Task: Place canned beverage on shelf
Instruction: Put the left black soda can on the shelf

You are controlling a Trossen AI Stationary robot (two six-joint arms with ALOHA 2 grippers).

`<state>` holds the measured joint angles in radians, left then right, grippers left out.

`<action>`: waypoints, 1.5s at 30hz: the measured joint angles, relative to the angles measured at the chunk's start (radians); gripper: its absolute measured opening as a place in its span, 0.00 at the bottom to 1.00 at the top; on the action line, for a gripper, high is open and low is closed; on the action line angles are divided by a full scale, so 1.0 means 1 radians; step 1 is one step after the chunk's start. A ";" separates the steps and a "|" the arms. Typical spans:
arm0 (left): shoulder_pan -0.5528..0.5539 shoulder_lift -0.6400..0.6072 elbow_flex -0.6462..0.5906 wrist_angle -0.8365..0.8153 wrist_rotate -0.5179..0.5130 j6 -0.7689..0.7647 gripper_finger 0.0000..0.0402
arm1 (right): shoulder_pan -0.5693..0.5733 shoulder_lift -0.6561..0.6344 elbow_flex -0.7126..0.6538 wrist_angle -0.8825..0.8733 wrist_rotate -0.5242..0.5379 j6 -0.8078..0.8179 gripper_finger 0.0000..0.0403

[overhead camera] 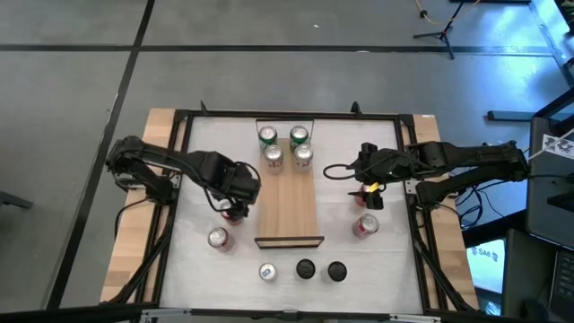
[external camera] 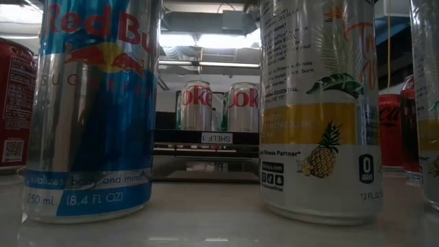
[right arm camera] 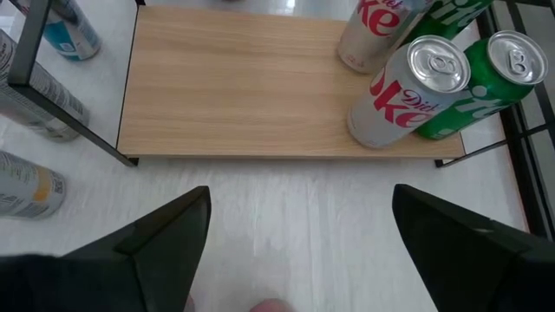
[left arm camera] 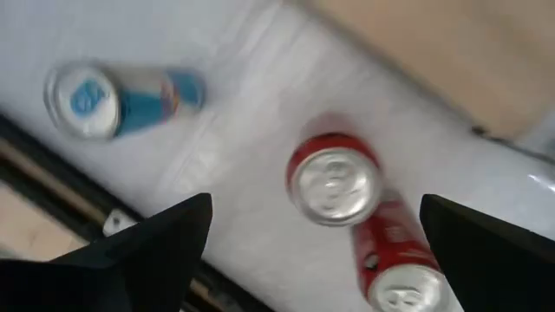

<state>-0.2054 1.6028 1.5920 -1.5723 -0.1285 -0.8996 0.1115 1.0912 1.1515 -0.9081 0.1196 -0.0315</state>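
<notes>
L gripper [overhead camera: 235, 205] sits over the white tabletop [overhead camera: 197, 179] just left of the long light-wood plank shelf [overhead camera: 287, 205], fingers [left arm camera: 165, 247] spread wide, nothing between them. Its wrist cam looks down on two red soda cans w/ silver tops, one upright red can [left arm camera: 335, 178] right under the gap, a second red can [left arm camera: 395, 264] just beside it, touching or nearly so. A blue-and-silver slim can [left arm camera: 113, 97] stands further off near the table's black frame. R gripper [overhead camera: 366, 170] hovers on the shelf's right side, fingers [right arm camera: 156, 238] apart, empty, white table below. Its cam faces the shelf across its width: two silver Diet Coke cans [right arm camera: 408, 95] and two green cans [right arm camera: 486, 82] grouped at one end, rest of the plank bare. From above, that's four cans in a square at the shelf's far end. Another red can [overhead camera: 366, 225] stands on the table near the R gripper, another red can [overhead camera: 218, 237] front-left. Front row: silver can [overhead camera: 267, 271] plus two dark-topped cans [overhead camera: 320, 269]. Low cam is filled by a blue-silver Red Bull can [external camera: 92, 110] and a white-yellow pineapple-print can [external camera: 319, 110].
</notes>
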 joint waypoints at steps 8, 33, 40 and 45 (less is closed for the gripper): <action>0.002 0.000 -0.184 0.060 0.012 -0.007 1.00 | 0.000 0.000 0.000 0.000 0.000 0.000 0.88; 0.005 0.001 -0.169 0.141 0.060 0.012 1.00 | 0.000 0.000 0.000 0.001 0.000 0.000 0.88; -0.001 0.002 -0.223 0.232 0.043 0.010 1.00 | 0.000 0.000 0.000 0.001 0.000 0.000 0.88; -0.001 0.002 -0.274 0.232 0.061 -0.014 1.00 | 0.000 0.000 0.000 0.000 0.000 0.000 0.88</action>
<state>-0.2062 1.6043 1.3181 -1.3404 -0.0672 -0.9139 0.1112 1.0912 1.1515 -0.9077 0.1192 -0.0315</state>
